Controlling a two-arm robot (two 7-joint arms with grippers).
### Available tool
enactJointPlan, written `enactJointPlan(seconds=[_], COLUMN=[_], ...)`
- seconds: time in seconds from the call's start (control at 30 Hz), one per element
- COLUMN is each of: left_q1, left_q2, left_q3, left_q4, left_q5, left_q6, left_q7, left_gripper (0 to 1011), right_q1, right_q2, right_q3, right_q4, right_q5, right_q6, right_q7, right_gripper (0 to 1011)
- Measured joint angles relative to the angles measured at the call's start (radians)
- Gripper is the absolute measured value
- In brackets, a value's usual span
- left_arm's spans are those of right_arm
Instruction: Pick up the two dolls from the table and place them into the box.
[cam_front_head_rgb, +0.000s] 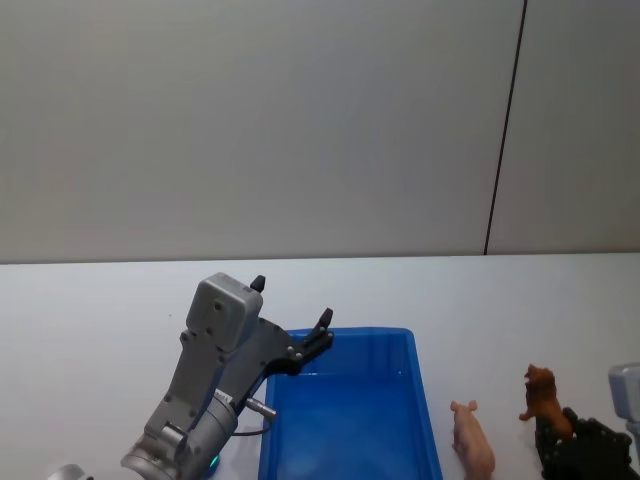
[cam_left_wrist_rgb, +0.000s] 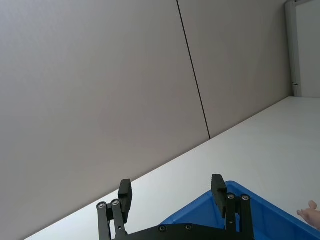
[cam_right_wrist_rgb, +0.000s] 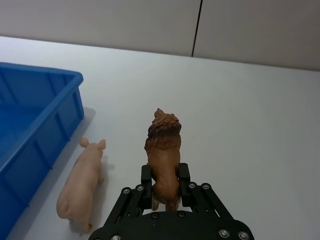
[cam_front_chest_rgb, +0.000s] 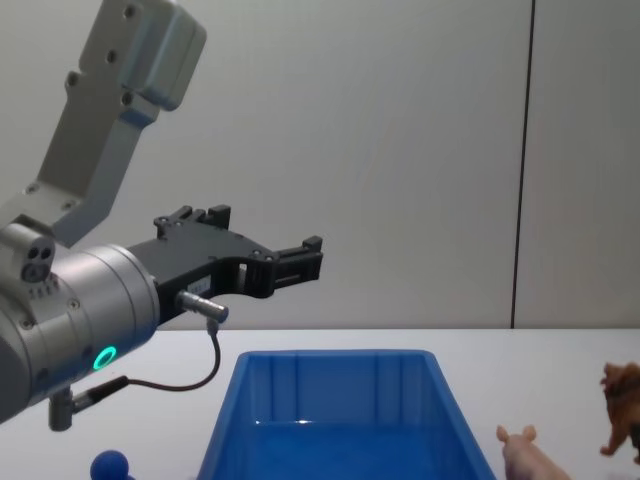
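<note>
On white table (cam_right_wrist_rgb: 250, 100), right gripper (cam_right_wrist_rgb: 165, 176) clasps brown lion (cam_right_wrist_rgb: 162, 137).

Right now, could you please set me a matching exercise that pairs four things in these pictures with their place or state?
Things:
1. pink pig
2. brown lion
3. left pincer
4. blue box

Places or states:
A. open, raised in the air above the box
B. clamped in the right pincer
C. on the table, between the box and the lion
D. bright blue, resting on the table below the left pincer

Pairs: 1-C, 2-B, 3-A, 4-D.
</note>
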Motion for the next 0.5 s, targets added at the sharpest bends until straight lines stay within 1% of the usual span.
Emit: enactJointPlan(seconds=[0.2, 0.43, 0.5], left_q1=[0.0, 0.0, 0.0], left_q2=[0.0, 0.0, 0.0], left_q3=[0.0, 0.0, 0.0], left_q4=[0.0, 0.0, 0.0], left_q5=[0.0, 0.0, 0.0], left_q6=[0.0, 0.0, 0.0], left_q7=[0.0, 0.0, 0.0], left_gripper=[1001, 1001, 1001], right_q1=[-0.003, 0.004, 0.01], right_q2=[0.006, 0.006, 0.004], right_q3=[0.004, 0.004, 0.002], right_q4=[-0.028, -0.051, -0.056], right_q5=[-0.008, -0.012, -0.013], right_q6=[-0.023, -0.046, -0.051], right_q7=[0.017, 0.072, 0.097], right_gripper=[297, 297, 297])
